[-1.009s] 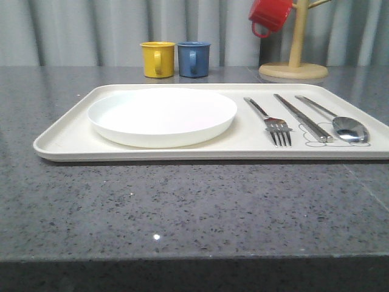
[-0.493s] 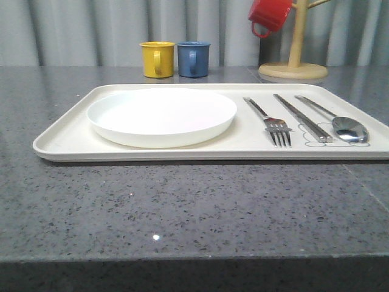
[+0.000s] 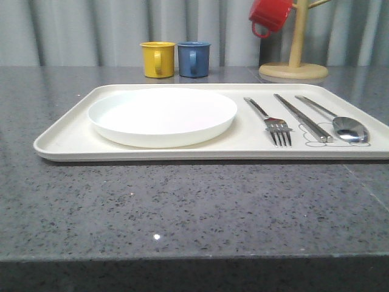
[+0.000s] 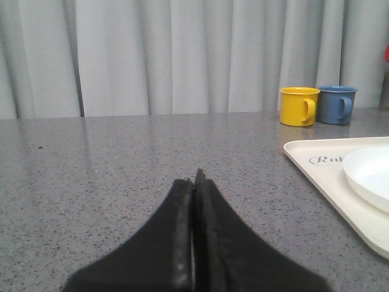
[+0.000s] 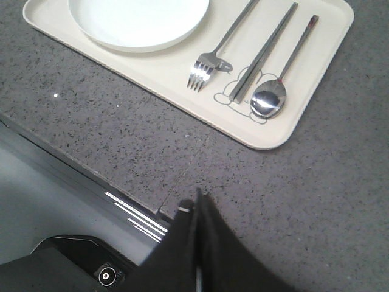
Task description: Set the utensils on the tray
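Note:
The cream tray point(image 3: 67, 137) lies across the grey table. On it sit a round white plate point(image 3: 162, 115) at the left, then a steel fork point(image 3: 270, 121), a chopstick pair point(image 3: 302, 117) and a spoon point(image 3: 340, 123) side by side at the right. The right wrist view takes in the tray point(image 5: 316, 79), plate point(image 5: 138, 21), fork point(image 5: 213, 58), chopsticks point(image 5: 264, 52) and spoon point(image 5: 276, 91). My right gripper point(image 5: 197, 198) is shut and empty above the table's front edge, well back from the tray. My left gripper point(image 4: 194, 179) is shut and empty over bare table, left of the tray point(image 4: 316, 164).
A yellow mug point(image 3: 158, 59) and a blue mug point(image 3: 194, 58) stand behind the tray. A wooden mug tree point(image 3: 295, 61) with a red mug point(image 3: 268, 14) hanging on it stands at the back right. A grey curtain closes off the back.

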